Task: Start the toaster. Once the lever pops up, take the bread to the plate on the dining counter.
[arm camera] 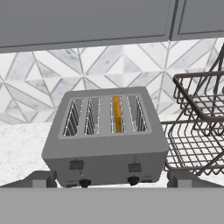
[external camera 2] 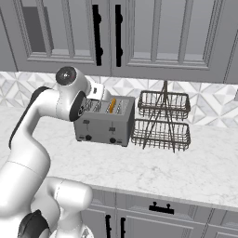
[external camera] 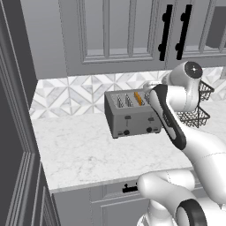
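Note:
The grey four-slot toaster point(arm camera: 107, 140) stands on the white marble counter point(external camera: 79, 150) against the tiled backsplash. The bread point(arm camera: 117, 113) sits on edge in the third slot from the left, its tan top edge showing; it also shows as an orange strip point(external camera: 138, 98) from the left base camera. Both grey levers point(arm camera: 76, 165) are on the front, above two black knobs. My gripper point(arm camera: 111, 180) hovers just in front of and above the toaster, open, its fingertips point(arm camera: 41, 179) far apart with nothing between them. The plate and the dining counter are out of view.
A two-tier dark wire basket rack point(external camera 2: 162, 122) stands close to the toaster's right side. Grey wall cabinets with black handles point(external camera 2: 96, 32) hang overhead. A tall dark panel point(external camera: 13, 132) closes the counter's left end. Open marble lies left of and in front of the toaster.

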Tool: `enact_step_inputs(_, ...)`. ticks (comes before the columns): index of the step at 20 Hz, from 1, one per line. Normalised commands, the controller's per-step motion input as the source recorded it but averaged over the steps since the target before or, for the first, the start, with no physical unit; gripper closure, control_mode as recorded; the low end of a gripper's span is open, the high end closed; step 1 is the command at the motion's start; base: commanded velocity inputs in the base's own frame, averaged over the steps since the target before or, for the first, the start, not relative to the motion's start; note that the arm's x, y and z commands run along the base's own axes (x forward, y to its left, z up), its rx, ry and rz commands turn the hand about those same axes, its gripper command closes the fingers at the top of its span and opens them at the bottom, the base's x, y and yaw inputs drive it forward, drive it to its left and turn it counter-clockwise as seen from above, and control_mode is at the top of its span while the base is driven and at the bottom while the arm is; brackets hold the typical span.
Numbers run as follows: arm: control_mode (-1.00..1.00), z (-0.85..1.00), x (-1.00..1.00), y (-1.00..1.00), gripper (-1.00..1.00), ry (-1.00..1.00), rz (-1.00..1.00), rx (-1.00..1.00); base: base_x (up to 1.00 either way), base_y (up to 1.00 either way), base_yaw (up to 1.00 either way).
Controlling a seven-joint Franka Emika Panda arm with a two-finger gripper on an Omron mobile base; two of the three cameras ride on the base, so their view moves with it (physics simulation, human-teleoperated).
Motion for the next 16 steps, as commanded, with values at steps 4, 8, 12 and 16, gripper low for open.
enact_step_inputs(4,-1.00,0.00,0.00,0.00,-1.00,0.00,0.00,0.00,0.00,0.00,0.00)
enact_step_inputs(8,-1.00,0.00,0.00,0.00,-1.00,0.00,0.00,0.00,0.00,0.00,0.00)
enact_step_inputs(12,-1.00,0.00,0.00,0.00,-1.00,0.00,0.00,0.00,0.00,0.00,0.00)
enact_step_inputs(16,-1.00,0.00,0.00,0.00,-1.00,0.00,0.00,0.00,0.00,0.00,0.00)
